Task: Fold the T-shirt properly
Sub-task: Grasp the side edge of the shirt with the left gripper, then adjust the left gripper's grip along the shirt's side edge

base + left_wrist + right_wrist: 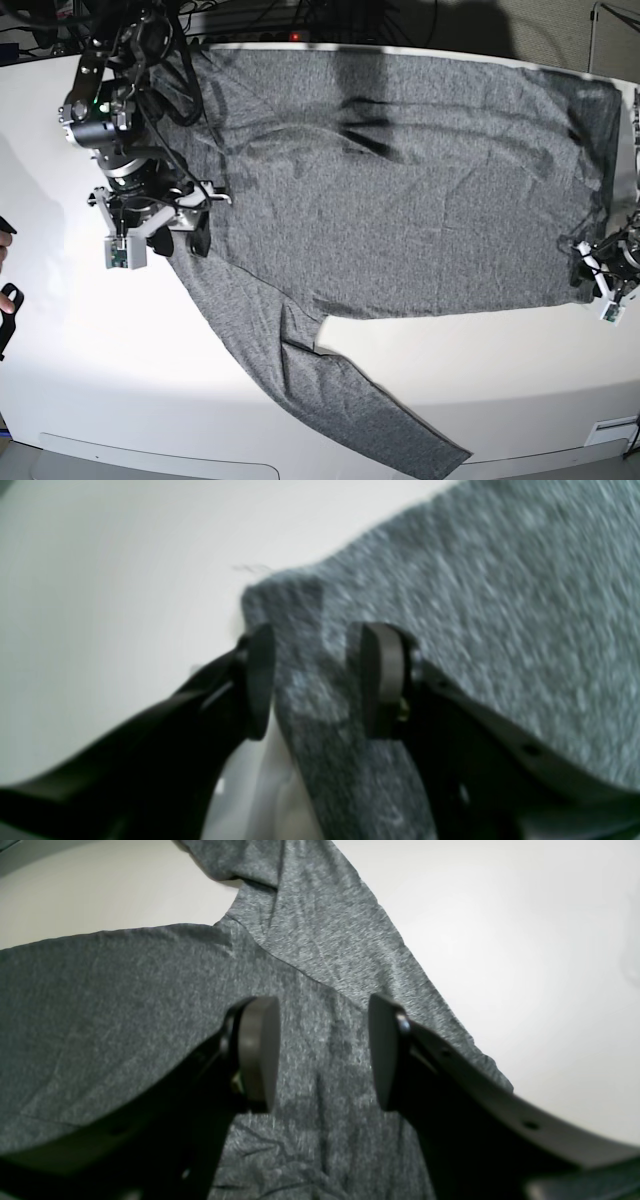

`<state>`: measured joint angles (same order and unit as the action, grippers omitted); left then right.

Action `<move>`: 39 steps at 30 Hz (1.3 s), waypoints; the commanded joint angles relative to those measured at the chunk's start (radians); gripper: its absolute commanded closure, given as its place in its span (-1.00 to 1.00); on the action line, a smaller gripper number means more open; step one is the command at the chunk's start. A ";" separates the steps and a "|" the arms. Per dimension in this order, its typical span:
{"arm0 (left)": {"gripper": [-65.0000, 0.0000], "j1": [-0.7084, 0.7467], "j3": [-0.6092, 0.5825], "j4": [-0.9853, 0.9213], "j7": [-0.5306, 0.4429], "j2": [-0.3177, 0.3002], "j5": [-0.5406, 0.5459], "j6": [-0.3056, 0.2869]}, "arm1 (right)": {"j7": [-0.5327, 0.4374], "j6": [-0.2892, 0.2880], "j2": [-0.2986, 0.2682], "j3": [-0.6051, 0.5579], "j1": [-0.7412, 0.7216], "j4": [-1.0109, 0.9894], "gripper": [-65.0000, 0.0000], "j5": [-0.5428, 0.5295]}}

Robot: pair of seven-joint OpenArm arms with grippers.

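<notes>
The large heather-grey long-sleeved T-shirt [400,170] lies spread across the white table [100,380]. The left gripper [317,680] straddles its corner, jaws apart; the right gripper [322,1055] hovers spread over the shoulder.

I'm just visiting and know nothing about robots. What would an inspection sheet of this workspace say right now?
Surface: white table, bare where the cloth does not cover it.
Job's things: grey T-shirt spread flat and wrinkled, not yet folded; one long sleeve trails toward the near edge.
Clutter: nothing seen.
Grippers: left gripper open, jaws either side of a shirt corner, picture blurred; right gripper open above the fabric where the sleeve joins the body, holding nothing.
Cables: dark bundle hanging by the right arm; more along the table's far edge.
Surroundings: a dark object at the base view's left edge, too cropped to identify.
</notes>
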<state>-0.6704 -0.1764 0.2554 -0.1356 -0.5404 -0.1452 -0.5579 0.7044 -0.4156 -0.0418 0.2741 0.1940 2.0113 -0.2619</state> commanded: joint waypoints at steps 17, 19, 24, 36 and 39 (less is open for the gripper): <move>0.12 -0.064 0.004 0.019 0.392 -0.021 0.288 0.016 | -0.026 -0.004 -0.002 0.000 -0.011 0.020 0.11 -0.010; 0.12 -0.080 0.004 0.019 0.414 -0.023 0.335 0.016 | -0.026 -0.004 -0.002 0.000 -0.011 0.020 0.11 -0.012; 0.12 -0.116 0.004 0.019 0.495 -0.022 0.454 -0.027 | -0.026 -0.004 -0.002 0.000 -0.011 0.020 0.11 -0.011; 0.12 -0.113 0.006 0.019 0.327 -0.008 0.514 -0.047 | -0.025 -0.004 -0.002 0.000 -0.011 0.020 0.11 -0.011; 0.12 -0.094 0.006 0.019 0.333 0.025 0.513 -0.048 | -0.023 -0.004 -0.002 0.000 -0.011 0.020 0.11 -0.012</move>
<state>-0.7353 -0.1738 0.2634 0.2161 -0.4984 0.3573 -0.6025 0.7055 -0.4160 -0.0414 0.2741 0.1940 2.0113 -0.2642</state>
